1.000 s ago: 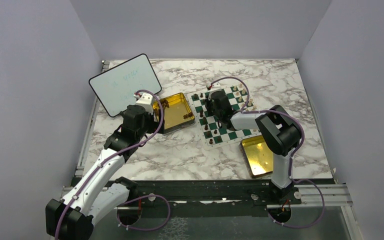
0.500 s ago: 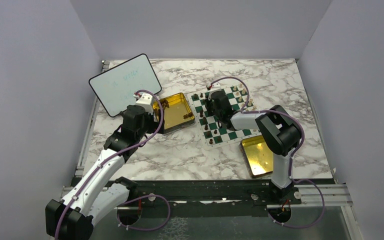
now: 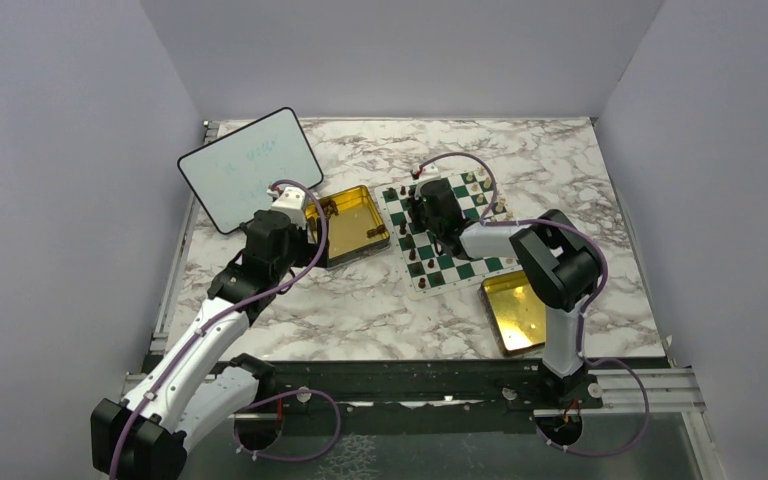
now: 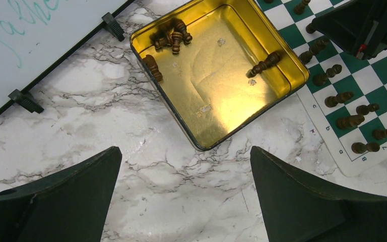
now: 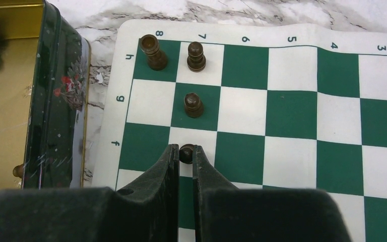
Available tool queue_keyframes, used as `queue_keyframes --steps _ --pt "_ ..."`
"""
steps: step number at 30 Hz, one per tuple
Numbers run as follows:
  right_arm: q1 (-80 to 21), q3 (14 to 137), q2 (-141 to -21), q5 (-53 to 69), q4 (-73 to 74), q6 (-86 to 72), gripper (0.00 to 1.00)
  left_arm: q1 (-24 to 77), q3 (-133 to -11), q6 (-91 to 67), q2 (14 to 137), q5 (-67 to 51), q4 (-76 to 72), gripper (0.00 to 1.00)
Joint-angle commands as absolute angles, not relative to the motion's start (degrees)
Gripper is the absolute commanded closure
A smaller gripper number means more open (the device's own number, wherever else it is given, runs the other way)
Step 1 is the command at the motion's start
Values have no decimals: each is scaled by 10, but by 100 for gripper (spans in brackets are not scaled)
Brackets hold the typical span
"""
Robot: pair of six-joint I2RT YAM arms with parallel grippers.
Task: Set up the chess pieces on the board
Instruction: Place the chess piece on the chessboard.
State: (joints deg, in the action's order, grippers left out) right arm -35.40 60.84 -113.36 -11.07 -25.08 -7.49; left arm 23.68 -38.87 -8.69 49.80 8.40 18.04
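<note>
Stillness rules the top view: over the last second the right hand (image 3: 423, 212) barely shifts above the board (image 3: 460, 270).

Left wrist: the left hand (image 4: 184, 161) gapes wide over the counter (image 4: 146, 186), near the tin (image 4: 216, 91) of dark pieces (image 4: 171, 38).

Right wrist: the right hand's fingers pinch a dark pawn (image 5: 185, 153) at f7, so I judge the placing unfinished.

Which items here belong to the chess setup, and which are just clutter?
In the job:
- board
- dark piece pinched in the right claw
- dark pieces lying in the gold tin

Lying about:
- whiteboard
- second gold tin near the right arm's base, contents too small to tell
</note>
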Motion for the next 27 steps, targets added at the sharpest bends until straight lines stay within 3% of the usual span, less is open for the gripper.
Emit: queue_keyframes --steps 1,6,11,20,27 --pt "-356 620 -1147 -109 -240 -82 87 235 -385 -80 489 75 164 1" --pt "-357 621 -1148 -118 -230 -78 86 235 -385 -81 486 76 164 1" --pt "-357 643 -1149 -116 -201 -79 75 235 -384 -82 482 78 166 1" --pt "-357 751 -1121 -114 -13 -105 64 235 -384 -83 476 78 166 1" --pt "-357 815 -1118 -94 57 -123 62 235 -384 -83 464 82 168 1"
